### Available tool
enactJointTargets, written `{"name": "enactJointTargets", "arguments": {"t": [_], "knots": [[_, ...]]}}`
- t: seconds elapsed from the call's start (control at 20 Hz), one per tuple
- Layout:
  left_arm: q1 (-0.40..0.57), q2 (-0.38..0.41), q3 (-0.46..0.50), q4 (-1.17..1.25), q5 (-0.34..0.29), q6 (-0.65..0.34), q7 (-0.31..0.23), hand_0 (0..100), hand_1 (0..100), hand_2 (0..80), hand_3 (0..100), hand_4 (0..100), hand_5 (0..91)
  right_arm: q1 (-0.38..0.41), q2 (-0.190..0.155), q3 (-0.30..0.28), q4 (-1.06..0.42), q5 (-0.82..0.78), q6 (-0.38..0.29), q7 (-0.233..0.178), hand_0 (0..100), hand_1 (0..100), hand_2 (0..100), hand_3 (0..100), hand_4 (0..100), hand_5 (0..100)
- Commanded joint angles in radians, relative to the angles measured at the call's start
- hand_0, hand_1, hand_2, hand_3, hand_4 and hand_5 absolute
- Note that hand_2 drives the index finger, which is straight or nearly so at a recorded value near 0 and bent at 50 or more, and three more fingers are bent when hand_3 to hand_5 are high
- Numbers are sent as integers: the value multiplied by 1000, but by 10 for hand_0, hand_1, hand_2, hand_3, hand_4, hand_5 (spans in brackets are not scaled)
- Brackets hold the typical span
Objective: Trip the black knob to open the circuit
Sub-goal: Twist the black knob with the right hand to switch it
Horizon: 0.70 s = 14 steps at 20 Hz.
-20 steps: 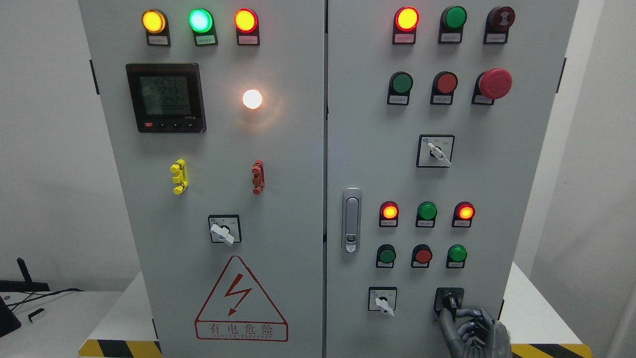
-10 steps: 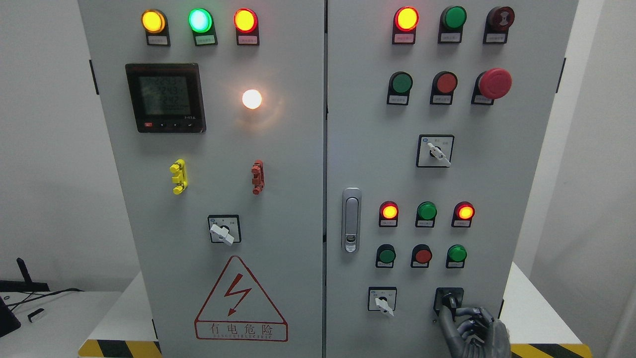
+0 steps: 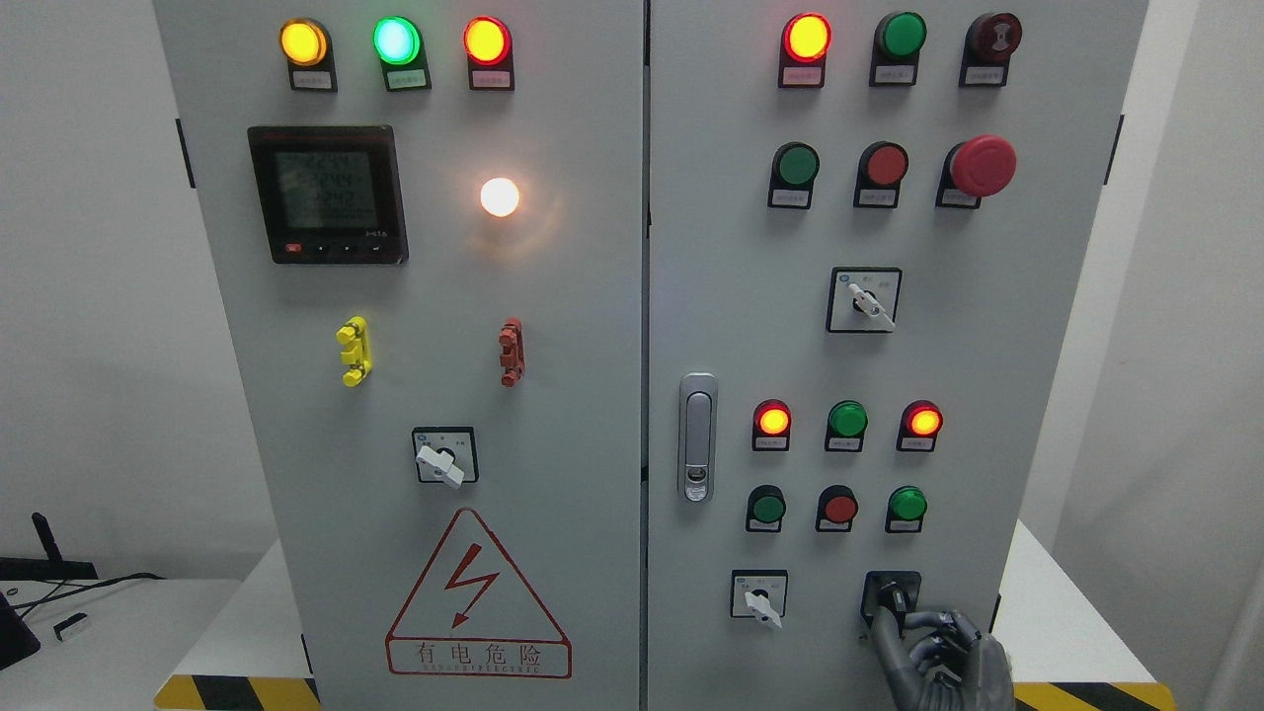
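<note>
Right hand [image 3: 938,660], low at panel's right, fingers curled, tips at the black knob [image 3: 894,598]; real grip I cannot tell. Knob prob. stiff, hard plastic, spring detent: pinch its ridge both sides. Above, red lamps [image 3: 773,420] lit.

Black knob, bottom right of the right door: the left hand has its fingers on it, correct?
Not quite. The head view shows the right hand, its arm entering from the lower right, with fingers on the black knob at the right door's bottom right.
</note>
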Motion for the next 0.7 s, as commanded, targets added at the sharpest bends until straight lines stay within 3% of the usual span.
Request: {"name": "enactJointTargets", "arguments": {"t": [0.0, 0.65], "knots": [[0, 0, 0, 1, -31, 1, 0, 120, 389, 0, 0, 0, 0, -1, 1, 26, 0, -2, 0, 1, 307, 648, 600, 890, 899, 992], [0, 1, 0, 1, -31, 1, 0, 120, 389, 0, 0, 0, 0, -4, 3, 37, -2, -3, 0, 4, 306, 641, 609, 898, 906, 993]]}}
